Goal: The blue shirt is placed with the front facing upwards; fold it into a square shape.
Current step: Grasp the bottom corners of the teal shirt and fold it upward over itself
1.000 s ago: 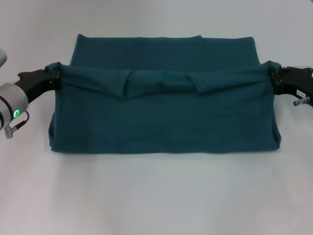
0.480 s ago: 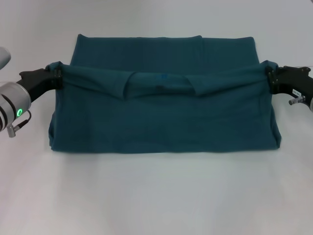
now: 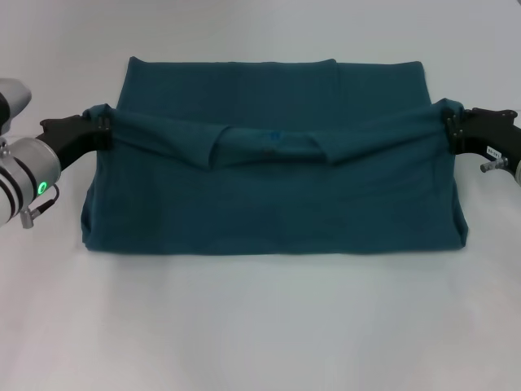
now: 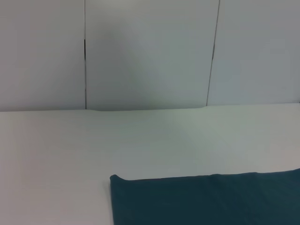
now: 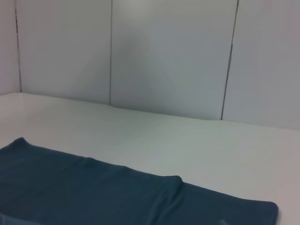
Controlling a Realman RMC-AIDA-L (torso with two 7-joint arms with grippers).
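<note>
Both grippers, left gripper (image 3: 104, 124) and right gripper (image 3: 446, 122), pinch the blue shirt (image 3: 273, 191).

Left gripper (image 3: 101, 124): matte black, angular housing, small screws at the tip. Behind it a silver-grey cylindrical wrist with dark rings, a glowing green indicator light, a thin cable with metal plug. Right gripper (image 3: 450, 125): same matte black body, small white label, silver connector stub underneath.

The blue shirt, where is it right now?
In the head view the blue shirt lies spread across the middle of the white table, its raised edge held up between the left claw and the right claw.
</note>
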